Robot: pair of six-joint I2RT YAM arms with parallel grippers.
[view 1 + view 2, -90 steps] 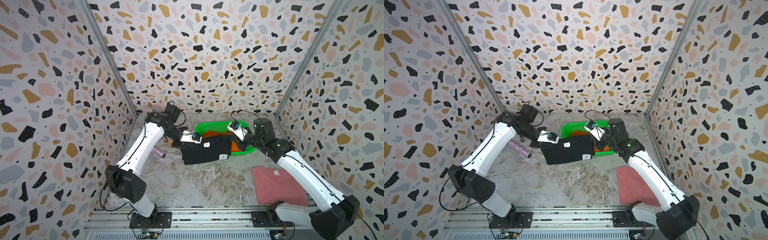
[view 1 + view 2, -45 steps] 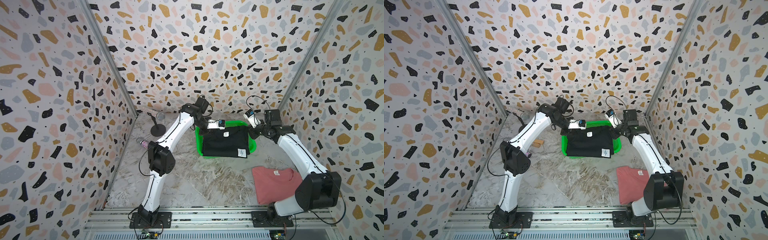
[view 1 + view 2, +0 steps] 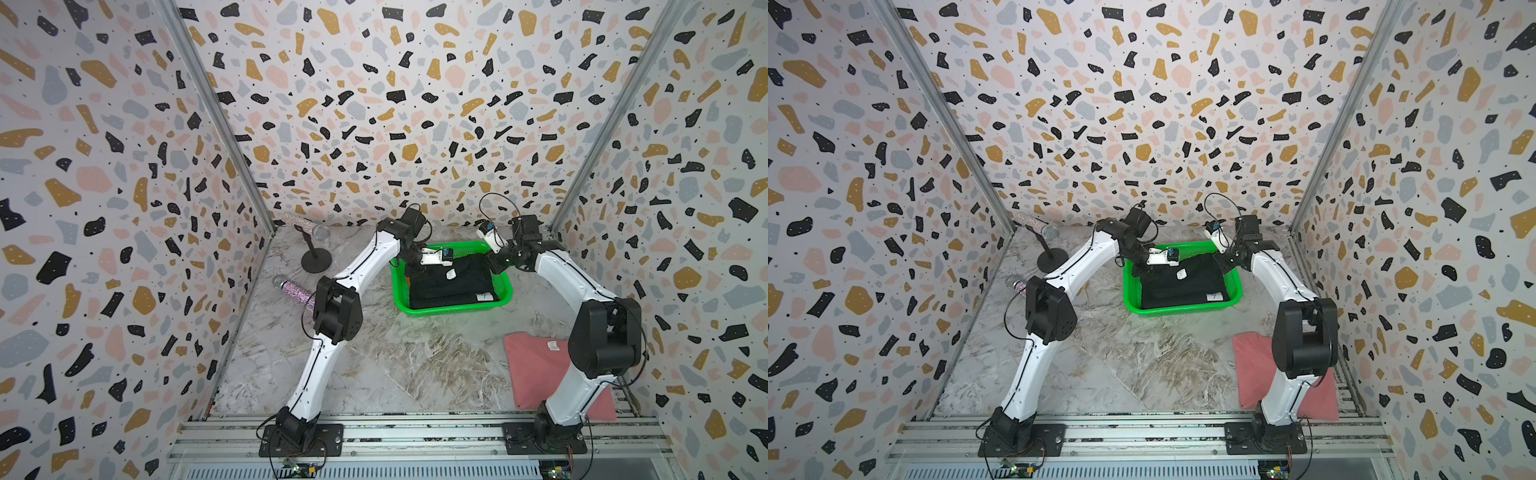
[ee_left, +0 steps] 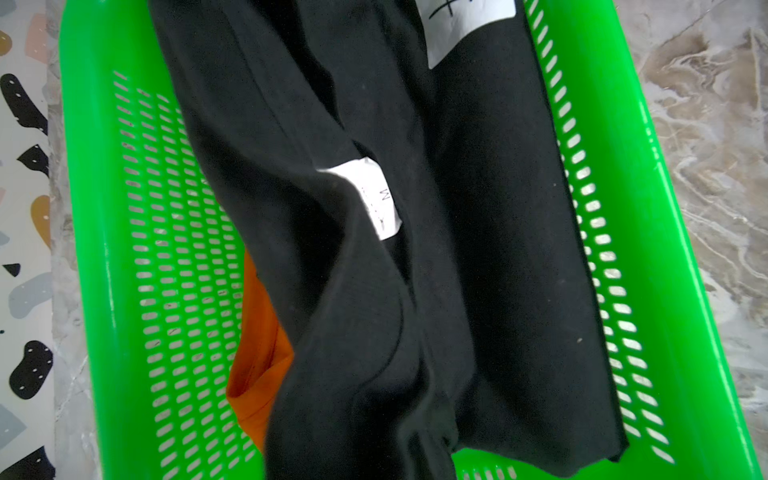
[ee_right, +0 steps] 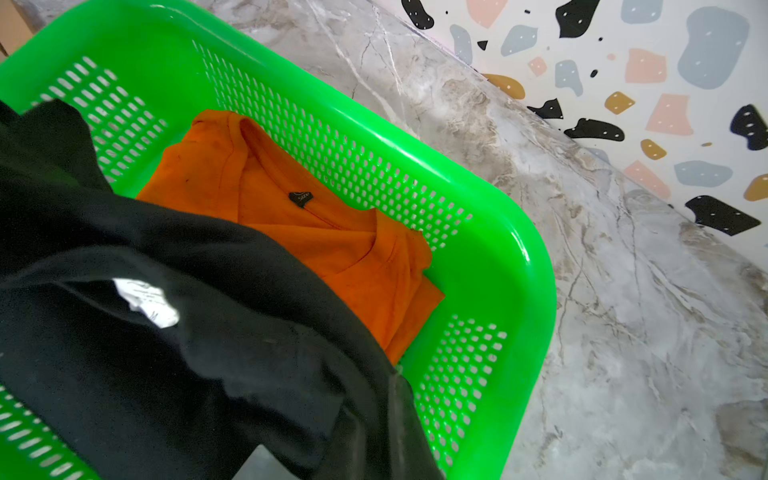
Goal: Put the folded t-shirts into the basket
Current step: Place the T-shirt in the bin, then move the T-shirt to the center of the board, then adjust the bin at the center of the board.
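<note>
The green basket (image 3: 453,311) stands at the back middle of the table. An orange t-shirt (image 5: 311,232) lies flat on its floor. A black t-shirt (image 3: 449,282) with a white label lies over it, filling most of the basket in both top views. My left gripper (image 3: 409,268) is shut on the black shirt's far left corner and my right gripper (image 3: 496,266) on its far right corner; cloth hides the jaws in both wrist views. A pink t-shirt (image 3: 536,370) lies on the table at the front right, partly behind my right arm.
A glittery microphone on a black stand (image 3: 309,237) stands at the back left. Another glittery microphone (image 3: 293,289) lies on the table beside my left arm. Patterned walls close in three sides, and a metal rail (image 3: 415,432) runs along the front.
Both grippers have carried the black t-shirt from the table left of the basket back and to the right, then lowered it into the basket over the orange shirt.
</note>
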